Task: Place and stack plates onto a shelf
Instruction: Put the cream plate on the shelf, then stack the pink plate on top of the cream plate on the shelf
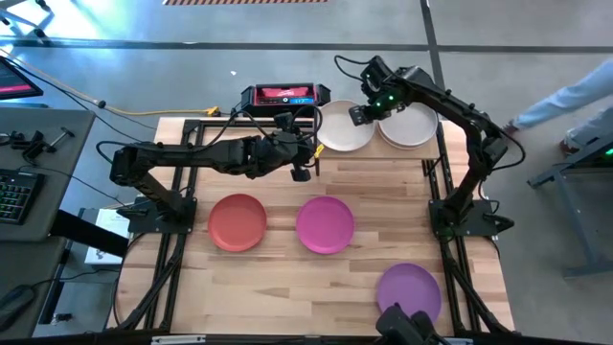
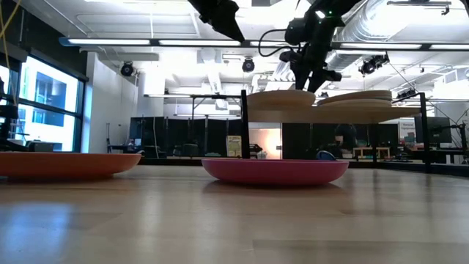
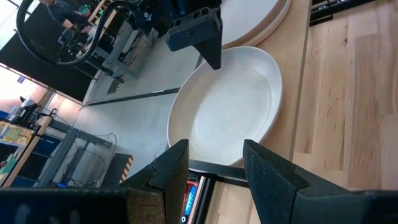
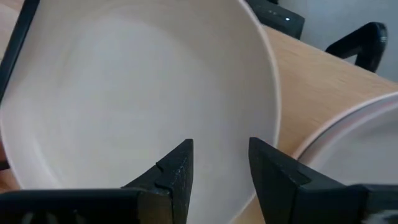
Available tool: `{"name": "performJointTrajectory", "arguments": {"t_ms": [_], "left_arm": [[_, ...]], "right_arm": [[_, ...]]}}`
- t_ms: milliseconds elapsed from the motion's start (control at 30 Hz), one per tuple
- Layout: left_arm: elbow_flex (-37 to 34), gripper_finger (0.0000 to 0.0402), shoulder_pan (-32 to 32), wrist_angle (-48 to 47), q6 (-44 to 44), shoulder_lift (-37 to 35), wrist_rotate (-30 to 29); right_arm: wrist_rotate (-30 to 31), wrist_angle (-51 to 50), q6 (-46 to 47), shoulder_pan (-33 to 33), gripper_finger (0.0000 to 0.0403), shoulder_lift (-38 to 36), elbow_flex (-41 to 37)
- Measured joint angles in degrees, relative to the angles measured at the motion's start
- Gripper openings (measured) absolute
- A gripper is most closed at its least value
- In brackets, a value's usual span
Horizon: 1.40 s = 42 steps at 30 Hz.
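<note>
The right gripper (image 1: 358, 114) hangs with fingers apart over the off-white plate (image 1: 343, 128) on the shelf (image 2: 330, 114).

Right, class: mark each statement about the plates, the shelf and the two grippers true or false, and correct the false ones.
1. Two pale plates sit on the shelf. True.
2. The magenta plate is on the shelf. False: it lies on the table.
3. The right gripper is above the left off-white plate. True.
4. The purple plate is stacked on the orange-red plate. False: they lie apart.
5. The left gripper holds a plate. False: it is open and empty.
</note>
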Motion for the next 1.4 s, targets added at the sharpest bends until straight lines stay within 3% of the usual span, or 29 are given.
{"name": "performJointTrajectory", "arguments": {"t_ms": [400, 967, 1133, 1400], "left_arm": [[0.0, 0.0143, 0.0, -0.01, -0.07, 0.0, 0.02], [0.0, 0.0143, 0.0, -0.01, -0.09, 0.0, 0.02], [0.0, 0.0143, 0.01, -0.01, -0.07, 0.0, 0.02], [0.0, 0.0143, 0.0, -0.08, -0.05, 0.0, 0.02]], "right_arm": [[0.05, -0.87, 0.26, 0.31, 0.0133, -0.07, -2.21], [4.67, -0.96, 1.33, 0.15, 0.0133, -0.07, -2.27], [2.54, -0.91, -0.01, 0.15, 0.0133, -0.04, -2.27], [-9.41, -1.27, -0.19, 0.89, 0.0133, -2.69, -2.27]]}}
